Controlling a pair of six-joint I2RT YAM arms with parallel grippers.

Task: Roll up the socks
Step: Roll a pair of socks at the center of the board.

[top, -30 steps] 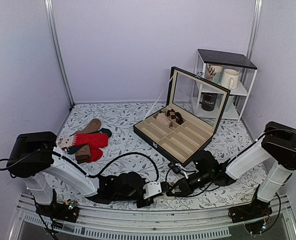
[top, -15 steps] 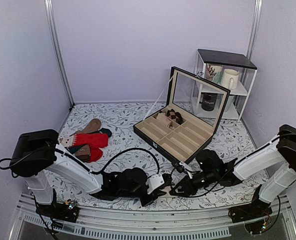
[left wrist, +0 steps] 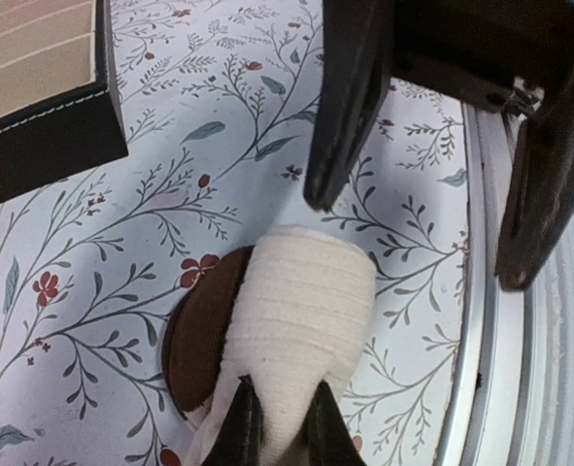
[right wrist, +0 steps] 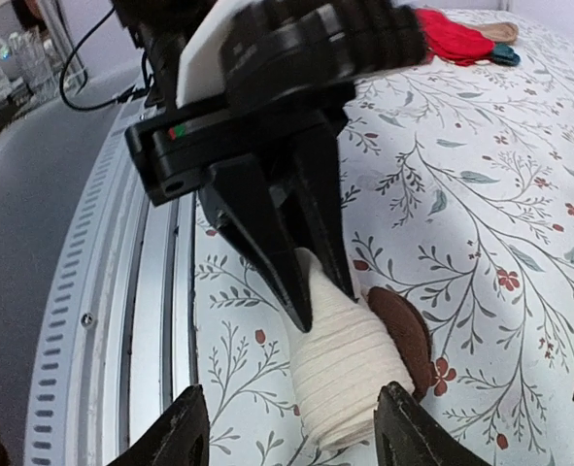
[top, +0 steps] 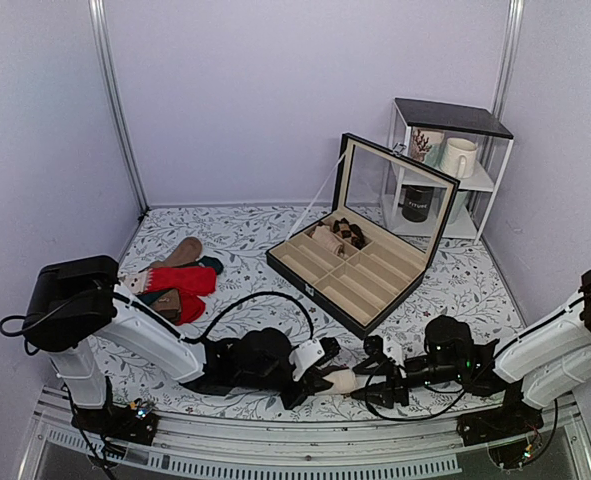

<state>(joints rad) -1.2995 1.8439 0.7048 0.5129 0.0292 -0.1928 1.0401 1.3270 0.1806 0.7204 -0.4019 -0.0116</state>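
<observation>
Socks (left wrist: 301,330): rolled into a cream bundle with a brown end showing, lying on the floral table (left wrist: 92,291) close to its near rail. Left gripper (left wrist: 277,427): jaws clamped on the bundle's cream fabric. Right gripper (left wrist: 413,243): jaws apart, facing the roll from the opposite side, holding nothing. Black compartment box (top: 360,275) stands open behind.

White-shelled arms (top: 145,335), black joints (top: 260,355), black cables (top: 265,294) looping loose; left hand (top: 315,382) and right hand (top: 367,385) both taper into black fingers (right wrist: 267,243).
</observation>
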